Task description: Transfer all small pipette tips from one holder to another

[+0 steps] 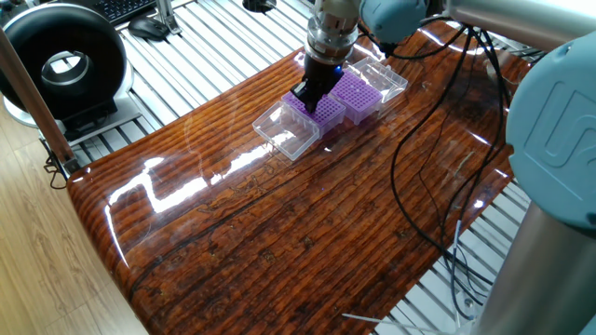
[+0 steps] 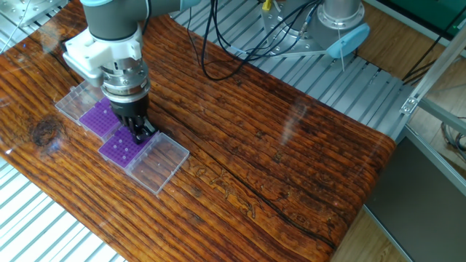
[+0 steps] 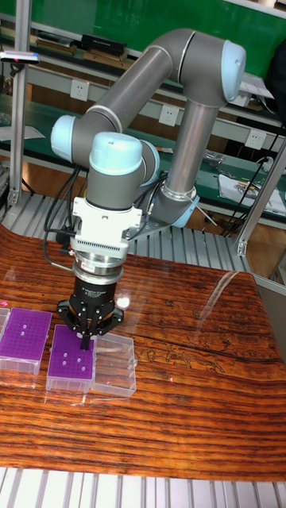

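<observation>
Two purple grid racks lie side by side, each with a clear hinged lid folded open. The nearer rack holds several small pipette tips, seen only as pale dots in its holes. My gripper points straight down over this rack's edge beside its clear lid. Its black fingers are drawn together into one narrow point. Whether a tip sits between them is too small to see. The second rack lies just beyond.
The second rack's clear lid lies at the table's far edge. Black cables trail over the glossy wooden table. A slatted metal frame borders it. A round black device stands off the table.
</observation>
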Tool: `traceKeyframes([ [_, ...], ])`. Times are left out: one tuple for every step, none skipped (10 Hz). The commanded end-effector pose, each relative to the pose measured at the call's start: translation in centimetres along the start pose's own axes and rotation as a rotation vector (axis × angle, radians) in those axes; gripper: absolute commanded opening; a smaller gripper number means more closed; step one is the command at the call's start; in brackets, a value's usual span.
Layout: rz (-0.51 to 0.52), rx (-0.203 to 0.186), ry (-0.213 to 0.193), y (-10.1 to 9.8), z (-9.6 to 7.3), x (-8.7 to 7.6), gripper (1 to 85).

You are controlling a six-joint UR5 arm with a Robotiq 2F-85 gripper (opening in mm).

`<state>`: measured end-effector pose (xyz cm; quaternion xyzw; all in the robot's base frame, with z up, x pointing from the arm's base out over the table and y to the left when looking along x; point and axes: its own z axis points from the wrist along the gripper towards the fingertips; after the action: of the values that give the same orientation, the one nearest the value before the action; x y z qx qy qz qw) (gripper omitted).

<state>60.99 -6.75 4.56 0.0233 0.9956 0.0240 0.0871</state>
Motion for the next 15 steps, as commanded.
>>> traceKeyframes([
  [0.030,0.009,-0.011,-0.2,-0.2,-0.3,1.0],
  [0.038,0.016,-0.011,-0.1,-0.3,-0.3,1.0],
  [0.046,0.021,-0.013,0.0,-0.4,-0.4,1.0],
  [0.050,0.025,-0.015,-0.2,-0.4,-0.6,1.0],
  [0.052,0.029,-0.017,-0.2,-0.4,-0.7,1.0],
  [0.055,0.031,-0.019,-0.2,-0.4,-0.7,1.0],
  [0.062,0.032,-0.019,-0.1,-0.5,-0.7,1.0],
  [0.065,0.031,-0.019,0.0,-0.6,-0.7,1.0],
  [0.067,0.027,-0.024,0.1,-0.6,-0.9,1.0],
  [0.072,0.026,-0.024,0.2,-0.7,-0.9,1.0],
  [0.072,0.024,-0.023,0.3,-0.8,-0.9,1.0],
  [0.050,-0.010,0.012,1.1,-0.7,0.0,1.0],
  [0.021,-0.010,0.013,1.0,-0.6,0.0,8.7],
  [-0.004,0.004,0.013,0.5,-0.6,0.0,14.0],
  [-0.011,-0.001,0.010,0.4,-0.5,-0.2,15.7],
])
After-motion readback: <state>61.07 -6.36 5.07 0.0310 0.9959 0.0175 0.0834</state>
